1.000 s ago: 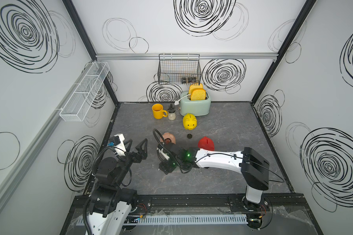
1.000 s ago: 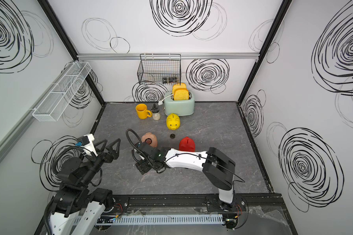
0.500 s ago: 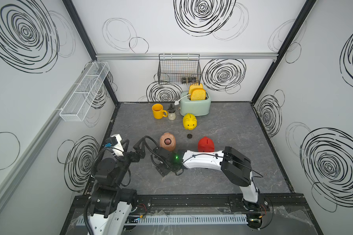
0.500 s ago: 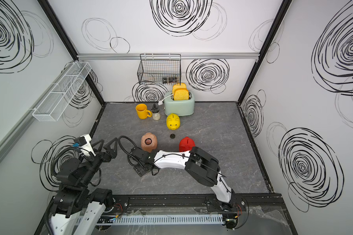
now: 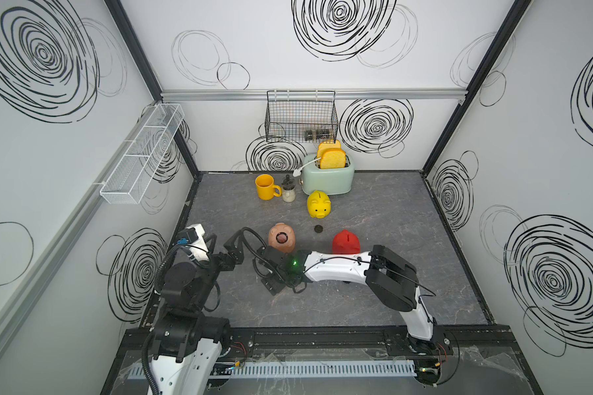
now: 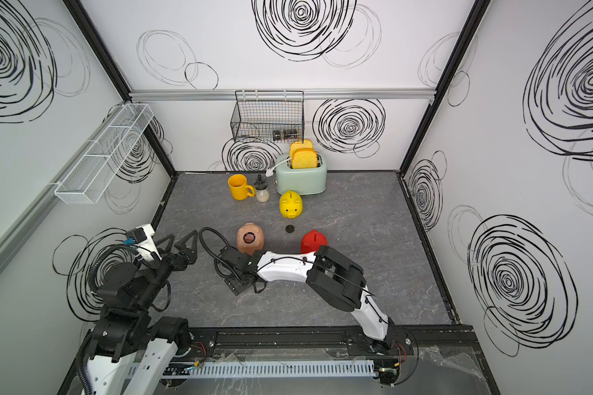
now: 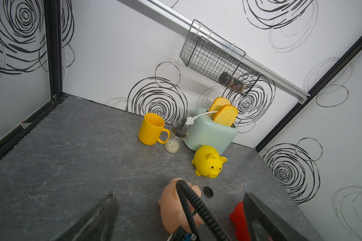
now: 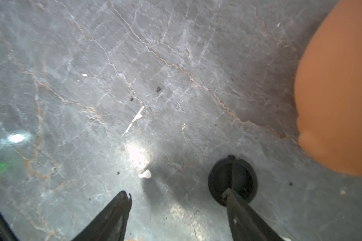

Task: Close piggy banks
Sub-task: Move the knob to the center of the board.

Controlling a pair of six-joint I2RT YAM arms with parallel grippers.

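Right gripper (image 8: 177, 193) is held spread low over the table (image 8: 134, 62), one finger tip over a black plug (image 8: 232, 177).
Pink piggy bank (image 8: 338, 94) is seen just beside, hole up; red piggy bank (image 5: 346, 241) is partly blocked by the outstretched right arm (image 5: 336, 270); yellow piggy bank (image 5: 319, 204) is stood near the toaster (image 5: 327, 178). Left gripper (image 6: 182, 235) is held spread, raised.

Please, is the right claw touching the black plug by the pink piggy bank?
Cannot tell: in the right wrist view one finger of the right claw overlaps the black plug; any gap is hidden.
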